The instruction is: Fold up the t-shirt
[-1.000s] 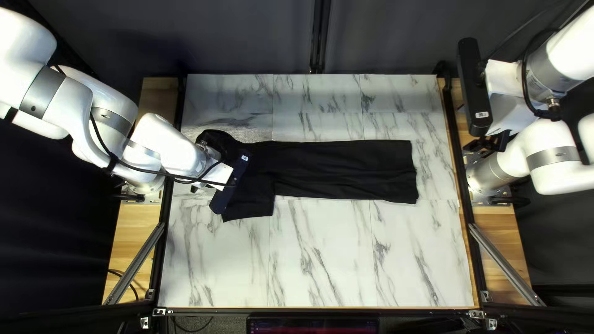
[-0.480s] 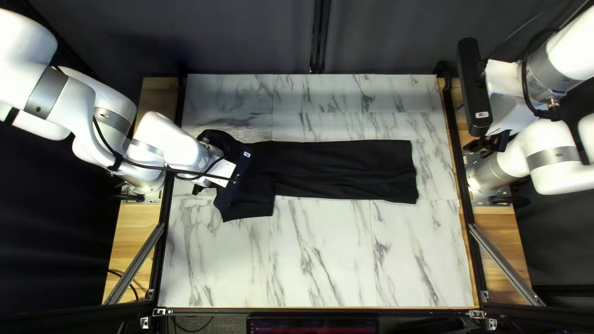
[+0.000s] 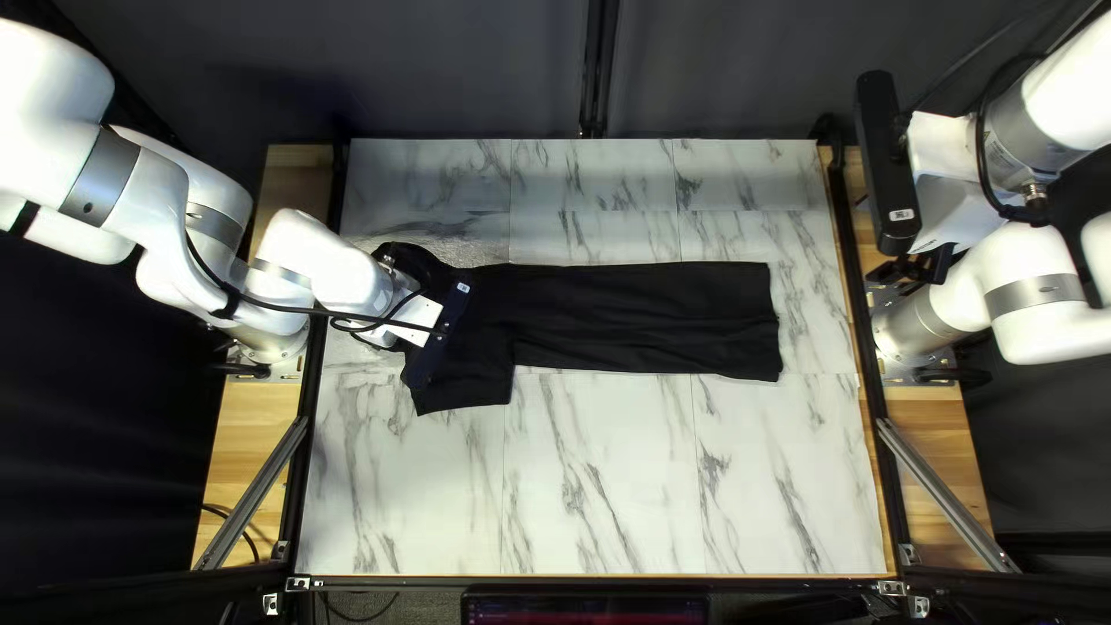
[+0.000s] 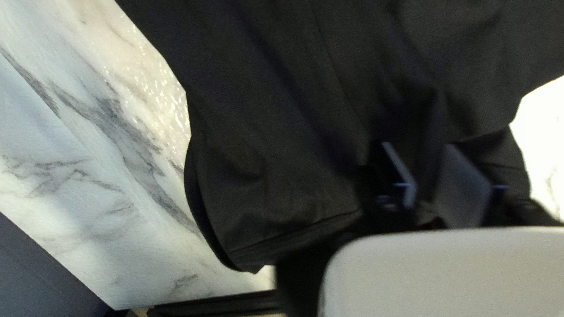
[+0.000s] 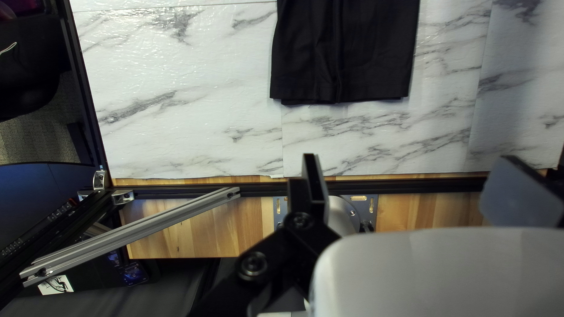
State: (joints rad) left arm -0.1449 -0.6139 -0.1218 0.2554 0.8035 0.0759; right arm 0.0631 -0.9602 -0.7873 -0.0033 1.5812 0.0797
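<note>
The black t-shirt [image 3: 648, 318] lies as a long narrow strip across the table, its wider sleeve and collar end under my left gripper [image 3: 419, 322], whose fingertips are hidden there. In the left wrist view, two fingers of the left gripper [image 4: 433, 183] stand a small gap apart over the creased black cloth [image 4: 282, 117]; dark fabric shows between them, with no firm contact from both sides visible. My right gripper [image 3: 914, 269] hangs over the table's right edge. Its own view has the right gripper [image 5: 411, 167] wide open, nothing between its fingers, the shirt's straight end [image 5: 346, 53] lying ahead.
Bare marble-patterned tabletop [image 3: 602, 486] lies on the near side of the shirt, with more at the far side. Black rails run along both sides; a slanted metal strut [image 3: 943, 492] stands at the near right, another [image 3: 252, 492] at the near left.
My left gripper has shifted slightly toward the table's far edge and uncovered more of the near sleeve. The right arm and the shirt's long part have stayed put.
</note>
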